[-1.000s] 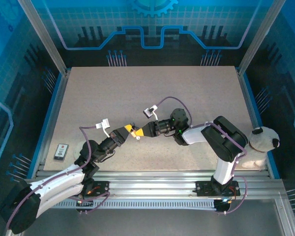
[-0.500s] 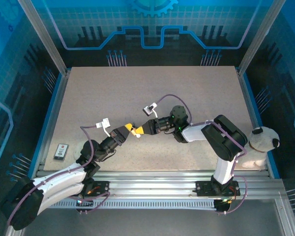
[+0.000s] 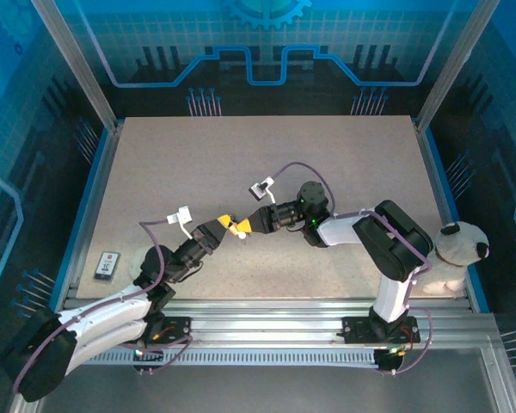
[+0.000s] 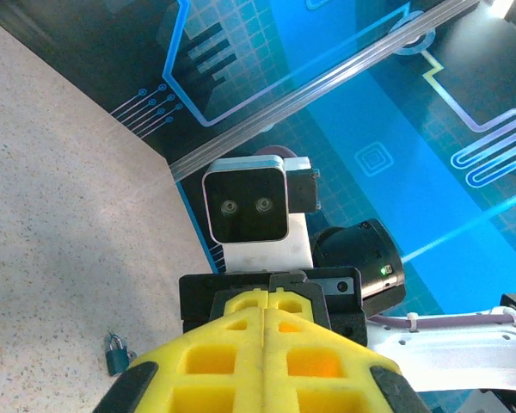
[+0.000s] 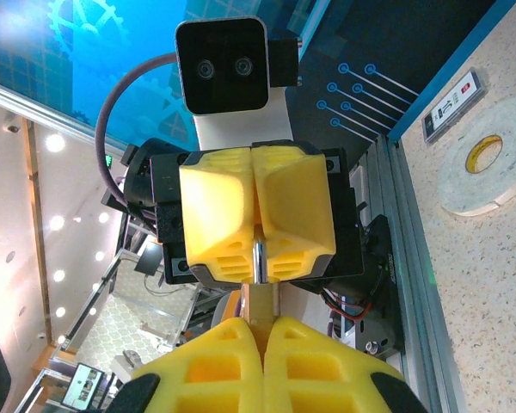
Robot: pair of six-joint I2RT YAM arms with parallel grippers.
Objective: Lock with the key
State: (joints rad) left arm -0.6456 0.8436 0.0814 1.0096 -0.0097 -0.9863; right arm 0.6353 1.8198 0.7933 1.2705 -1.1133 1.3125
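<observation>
Above the table's middle my two grippers meet tip to tip. The right gripper (image 3: 247, 226) is shut on a small brass lock (image 5: 260, 303), whose body sticks out from between its yellow fingers (image 5: 310, 361). A thin silver shaft (image 5: 258, 256), seemingly the shackle, runs from the lock straight into the left gripper (image 5: 258, 225), which is shut on it. In the top view the left gripper (image 3: 229, 224) faces the right one, and a small pale piece (image 3: 241, 234) hangs under the joint. From the left wrist, the shut left fingers (image 4: 241, 361) hide the lock.
A small teal padlock (image 4: 116, 353) lies on the table (image 3: 241, 155). A roll of white tape (image 5: 482, 176) and a flat labelled device (image 3: 108, 265) lie near the left front corner. A plush dog (image 3: 460, 249) sits past the right edge.
The joined grippers have stayed almost in place. Both grips are unchanged.
</observation>
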